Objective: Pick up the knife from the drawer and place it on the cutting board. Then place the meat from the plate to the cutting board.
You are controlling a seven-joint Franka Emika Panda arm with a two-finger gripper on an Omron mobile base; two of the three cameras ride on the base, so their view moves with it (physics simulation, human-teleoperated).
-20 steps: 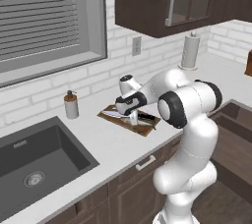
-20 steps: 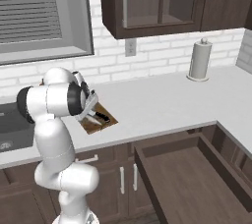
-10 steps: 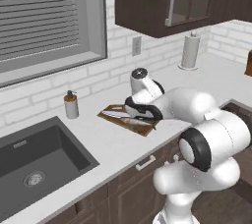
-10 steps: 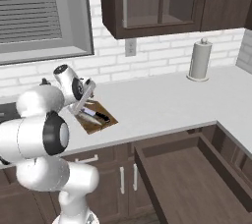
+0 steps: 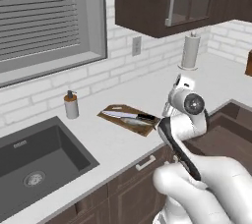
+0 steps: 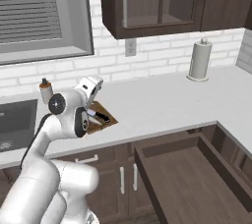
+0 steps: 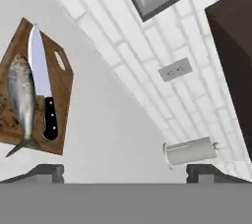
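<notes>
The cutting board (image 7: 64, 112) lies on the white counter, and shows as well as the cutting board (image 5: 114, 108) and the cutting board (image 6: 109, 121). On it rests the knife (image 7: 43, 90) with silver blade and black handle, the same knife (image 5: 129, 115) and knife (image 6: 101, 116). The meat, a silver fish (image 7: 22, 100), lies alongside the knife on the board, the fish (image 5: 134, 120) too. My gripper (image 7: 127, 175) hangs above and to one side of the board, open, with nothing between its fingertips (image 7: 47, 171). The drawer (image 6: 197, 179) stands pulled out. The plate is out of view.
A paper towel roll (image 5: 189, 51) stands against the brick wall, the same roll (image 6: 200, 60). A soap dispenser (image 5: 71, 105) and a dark sink (image 5: 39, 159) are left of the board. The open drawer (image 5: 221, 129) juts out at the right. An outlet (image 7: 175, 69) sits on the wall.
My hand has lifted off the cutting board and swung away to the right. The knife and the fish stay lying on the board.
</notes>
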